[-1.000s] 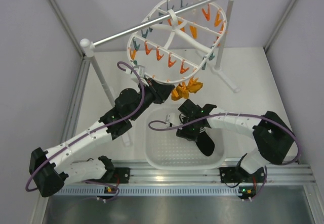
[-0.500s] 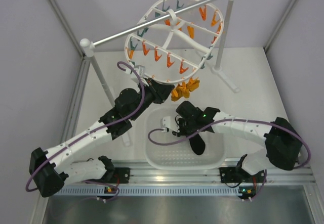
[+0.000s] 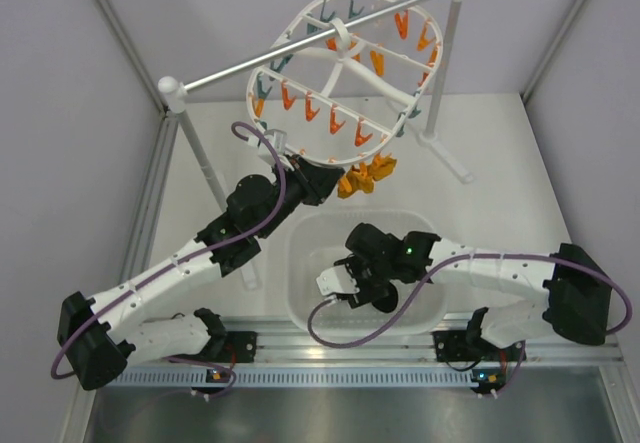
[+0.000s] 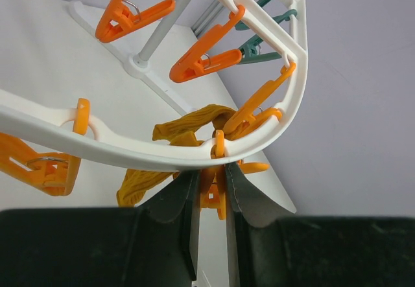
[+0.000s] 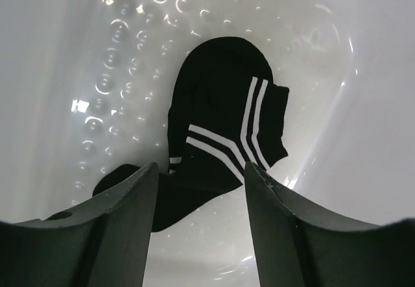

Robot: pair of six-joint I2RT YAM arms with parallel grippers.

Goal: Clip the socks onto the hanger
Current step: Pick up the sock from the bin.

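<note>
The hanger [image 3: 300, 38] hangs from the rod, its white rim [image 4: 130, 152] crossing the left wrist view. My left gripper [image 4: 211, 190] is shut on an orange clothespin [image 4: 213, 199] dangling from that rim. Just beyond the clip hang the mustard-orange socks [image 4: 185, 130], which also show under the hanger's near edge [image 3: 366, 175]. My right gripper [image 5: 201, 184] is open and empty inside the basket. Black socks with white stripes [image 5: 224, 135] lie on the basket floor just ahead of its fingertips. From above, the right gripper [image 3: 366, 285] sits low over the basket's middle.
The white perforated basket [image 3: 300, 308] stands at the near middle of the table. A silver rod [image 3: 240, 63] on white posts [image 3: 200, 158] carries the hanger. More orange and teal clothespins [image 3: 338, 121] dangle from the crossbars. Grey walls close in both sides.
My right arm swung to the near left, rising a little over the basket, and its jaws now stand open over the black socks. The left arm has kept its hold on the clip.
</note>
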